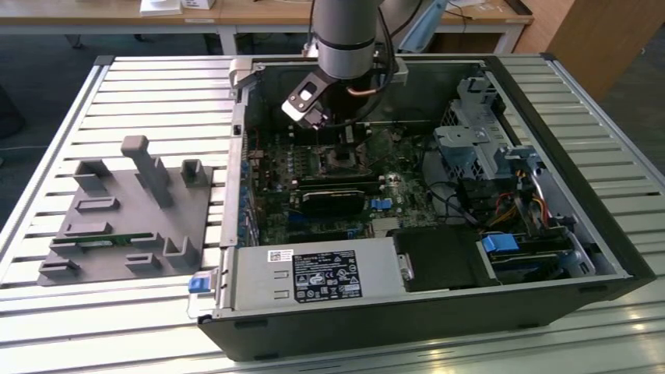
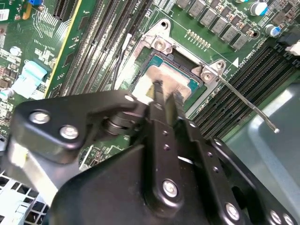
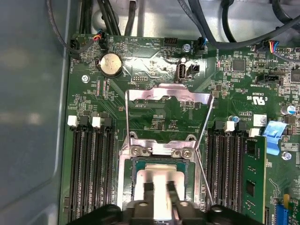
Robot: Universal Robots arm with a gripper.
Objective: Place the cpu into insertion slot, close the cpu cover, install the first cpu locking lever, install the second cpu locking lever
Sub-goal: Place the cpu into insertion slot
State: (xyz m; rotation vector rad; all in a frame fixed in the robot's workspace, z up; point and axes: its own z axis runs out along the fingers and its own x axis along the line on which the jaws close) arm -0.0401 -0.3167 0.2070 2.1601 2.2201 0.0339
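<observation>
Exterior view: an opened computer case [image 1: 582, 257] was set on a slatted worktop [image 1: 135, 86], and a grey moulded tray [image 1: 124, 218] was laid toward the worktop's edge at the exterior view's left. The arm [image 1: 343, 31] was reached down into the case near its far wall, with the tool [image 1: 330, 131] hung just above the socket [image 1: 338, 162] in the green board.

In the first wrist view the chip [image 3: 142, 185] was seen seated flat inside the socket [image 3: 132, 180], its dull silver top turned up. The tool [image 3: 159, 185] was held directly over the middle of the chip. Its fingers [image 3: 149, 190] were parted by a narrow gap, nothing was pinched between them, and the chip's edges were left well outside them. Whether the fingertips were touching the chip's top could not be told.

The cover [image 3: 168, 96] was swung up on its hinge beside the socket, so the socket was left uncovered. One thin lever [image 2: 248, 105] was angled out from the socket's corner, unlatched. Rows of long black slots [image 3: 89, 173] were ranged on both sides of the socket.
</observation>
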